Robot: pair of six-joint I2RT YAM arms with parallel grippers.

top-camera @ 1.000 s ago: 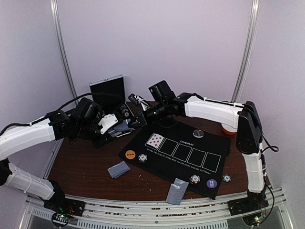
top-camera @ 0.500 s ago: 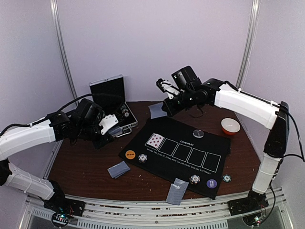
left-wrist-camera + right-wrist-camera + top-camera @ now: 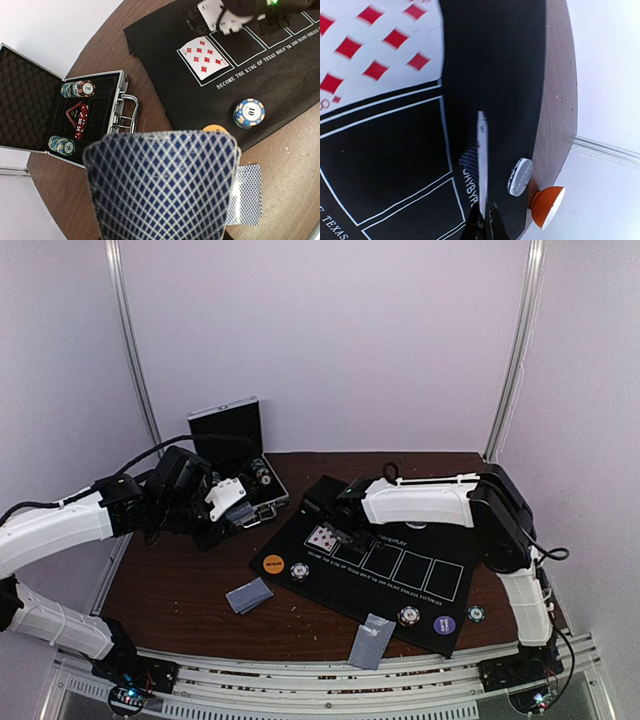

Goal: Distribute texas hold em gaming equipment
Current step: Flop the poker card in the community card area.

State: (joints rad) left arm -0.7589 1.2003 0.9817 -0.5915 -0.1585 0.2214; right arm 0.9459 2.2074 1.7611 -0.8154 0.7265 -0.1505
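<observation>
My left gripper (image 3: pixel 228 502) is shut on a deck of blue-backed cards (image 3: pixel 160 185), held above the table's left side beside the open case; the deck hides its fingers. My right gripper (image 3: pixel 336 514) is shut on a single card (image 3: pixel 482 155), seen edge-on, low over the black mat (image 3: pixel 440 550) beside the face-up diamonds card (image 3: pixel 380 55). That card fills the mat's first rectangle (image 3: pixel 322 537). An orange button (image 3: pixel 273 564) and a striped chip (image 3: pixel 299 571) sit at the mat's left corner. Two chips (image 3: pixel 408 616) and a purple button (image 3: pixel 444 624) lie at its near edge. A dark silver button (image 3: pixel 519 176) lies at its far edge.
An open metal case (image 3: pixel 75 115) with chip stacks and red dice stands at the back left. Face-down cards lie on the wood (image 3: pixel 249 595) and at the mat's near edge (image 3: pixel 371 640). The orange-and-white bowl (image 3: pixel 547 205) sits beyond the mat's far right.
My right gripper took a card from the deck at the left gripper, swung up and right with it, then came down over the mat. The left arm has barely moved.
</observation>
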